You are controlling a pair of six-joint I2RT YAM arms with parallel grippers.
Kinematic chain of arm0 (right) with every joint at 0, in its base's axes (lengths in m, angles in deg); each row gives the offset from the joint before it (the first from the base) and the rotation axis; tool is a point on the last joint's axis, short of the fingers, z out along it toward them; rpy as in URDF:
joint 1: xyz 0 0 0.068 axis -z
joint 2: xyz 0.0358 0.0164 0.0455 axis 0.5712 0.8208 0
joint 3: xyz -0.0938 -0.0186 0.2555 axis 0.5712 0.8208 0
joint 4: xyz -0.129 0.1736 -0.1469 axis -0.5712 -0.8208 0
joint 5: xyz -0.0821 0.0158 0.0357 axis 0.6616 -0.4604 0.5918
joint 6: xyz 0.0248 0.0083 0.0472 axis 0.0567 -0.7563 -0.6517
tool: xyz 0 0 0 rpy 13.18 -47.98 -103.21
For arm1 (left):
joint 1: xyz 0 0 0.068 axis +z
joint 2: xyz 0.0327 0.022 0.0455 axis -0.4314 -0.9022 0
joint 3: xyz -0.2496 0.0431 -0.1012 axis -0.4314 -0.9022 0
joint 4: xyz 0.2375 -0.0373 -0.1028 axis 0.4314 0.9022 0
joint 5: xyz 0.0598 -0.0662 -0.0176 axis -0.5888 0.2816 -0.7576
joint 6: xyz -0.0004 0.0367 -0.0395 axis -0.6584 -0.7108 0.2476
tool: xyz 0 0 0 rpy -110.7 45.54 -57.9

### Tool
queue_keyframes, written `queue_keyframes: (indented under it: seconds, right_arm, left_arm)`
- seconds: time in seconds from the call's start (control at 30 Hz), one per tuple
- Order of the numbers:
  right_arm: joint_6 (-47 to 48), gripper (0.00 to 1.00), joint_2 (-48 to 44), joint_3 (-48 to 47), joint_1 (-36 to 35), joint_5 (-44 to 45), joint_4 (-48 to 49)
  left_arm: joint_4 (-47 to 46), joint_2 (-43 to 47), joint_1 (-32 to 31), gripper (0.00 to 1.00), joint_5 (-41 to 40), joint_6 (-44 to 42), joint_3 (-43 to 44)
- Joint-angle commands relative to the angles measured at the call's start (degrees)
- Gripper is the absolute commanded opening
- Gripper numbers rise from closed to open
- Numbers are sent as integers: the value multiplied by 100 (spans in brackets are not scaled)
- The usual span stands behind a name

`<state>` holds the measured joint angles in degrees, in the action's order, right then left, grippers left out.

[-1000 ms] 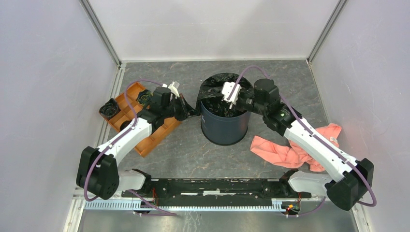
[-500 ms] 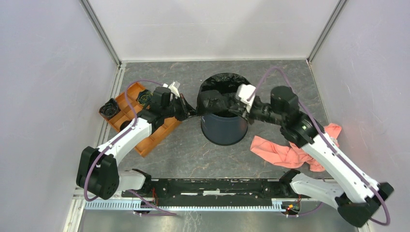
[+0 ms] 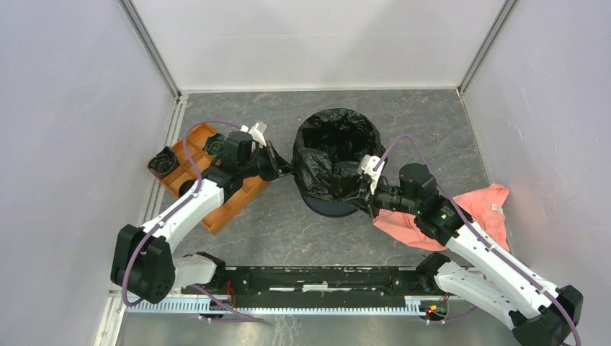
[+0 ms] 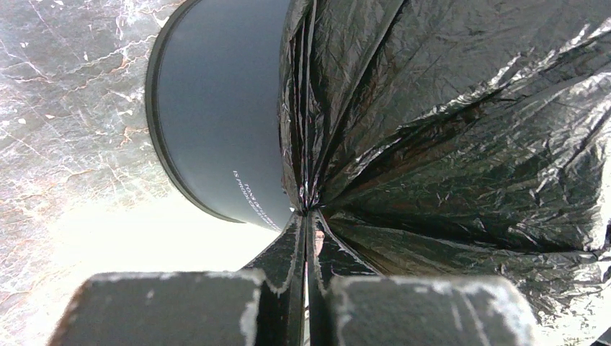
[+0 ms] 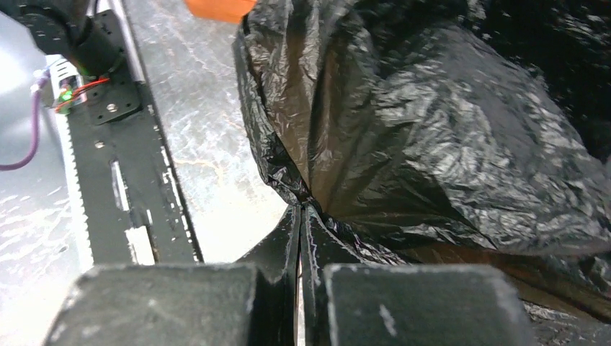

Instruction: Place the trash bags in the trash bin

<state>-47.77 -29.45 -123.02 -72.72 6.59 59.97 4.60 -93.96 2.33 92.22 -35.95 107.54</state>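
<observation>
A black trash bag (image 3: 331,155) is spread over the navy trash bin (image 3: 333,207), draped down its front. My left gripper (image 3: 287,171) is shut on the bag's left edge beside the bin; in the left wrist view the film (image 4: 447,122) fans out from the closed fingertips (image 4: 297,241), with the bin wall (image 4: 216,108) behind. My right gripper (image 3: 364,193) is shut on the bag's front right edge, low beside the bin; the right wrist view shows the film (image 5: 418,130) pinched at the fingertips (image 5: 315,241). Three small black wads (image 3: 163,161) (image 3: 215,145) sit on the orange tray.
The orange compartment tray (image 3: 238,198) lies left of the bin under my left arm. A pink cloth (image 3: 475,216) lies right of the bin under my right arm. Enclosure walls stand on three sides. The black base rail (image 3: 317,277) runs along the near edge.
My right gripper has moved from above the bin down and toward the near side, pulling the bag's edge over the bin's front. The left gripper has stayed put, holding the bag.
</observation>
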Motion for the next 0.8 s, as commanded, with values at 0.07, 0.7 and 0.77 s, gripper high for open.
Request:
queue_keyframes:
  seconds: [0.07, 0.7, 0.77]
  right_arm:
    - [-418, 1, -89, 479, -26, 1005, 862]
    - [-1011, 97, -1842, 734, -16, 5245, -863]
    - [-1146, 97, -1801, 274, -16, 5558, -1108]
  left_arm:
    - [-190, -98, 20, 2, -43, 129, -30]
    - [-157, -620, 20, 2, -177, 53, 232]
    - [-141, -545, 25, 2, -183, 62, 209]
